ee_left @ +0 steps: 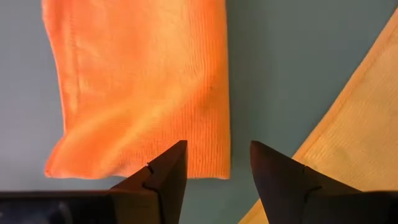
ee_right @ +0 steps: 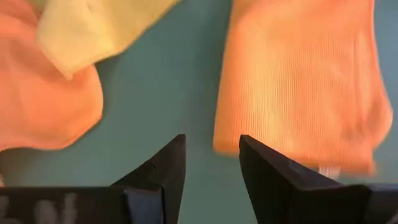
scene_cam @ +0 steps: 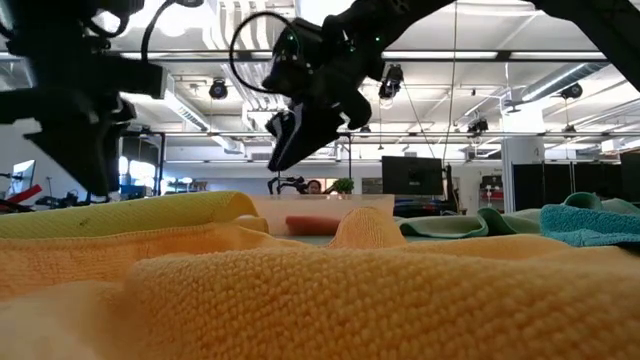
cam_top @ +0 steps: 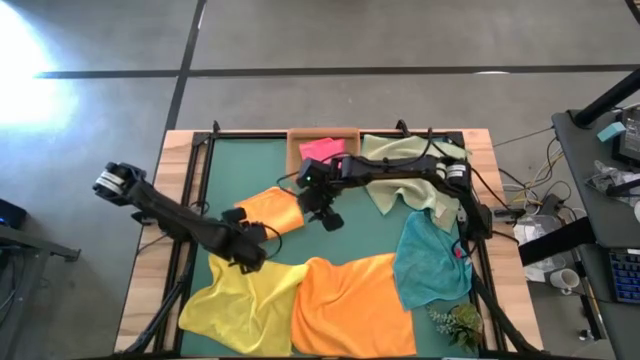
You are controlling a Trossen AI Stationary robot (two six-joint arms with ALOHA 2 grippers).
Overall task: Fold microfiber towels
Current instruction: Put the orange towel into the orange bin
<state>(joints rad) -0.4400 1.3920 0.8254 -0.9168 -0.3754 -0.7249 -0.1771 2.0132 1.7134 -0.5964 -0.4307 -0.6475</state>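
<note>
Orange towel (cam_top: 350,305) sprawls unfolded along the table mat's (cam_top: 255,165) near edge, yellow towel (cam_top: 240,305) touching it on the left. Folded orange towel (cam_top: 272,210) sits mid-mat. Left gripper (cam_top: 268,233) hangs just beside it, jaws apart, empty. Right gripper (cam_top: 330,220) hovers at its other side, jaws parted, nothing held. Teal towel (cam_top: 430,260) right, pale green towel (cam_top: 415,170) beyond, pink towel (cam_top: 322,149) in the wooden tray (cam_top: 294,150).

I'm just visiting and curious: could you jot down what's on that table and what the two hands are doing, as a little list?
folded towel: small orange towel, lying on the green mat
unfolded towels: yellow, large orange, teal, pale green
tray: wooden tray holding a pink towel
left hand: open, empty
right hand: open, empty, beside the folded towel
</note>
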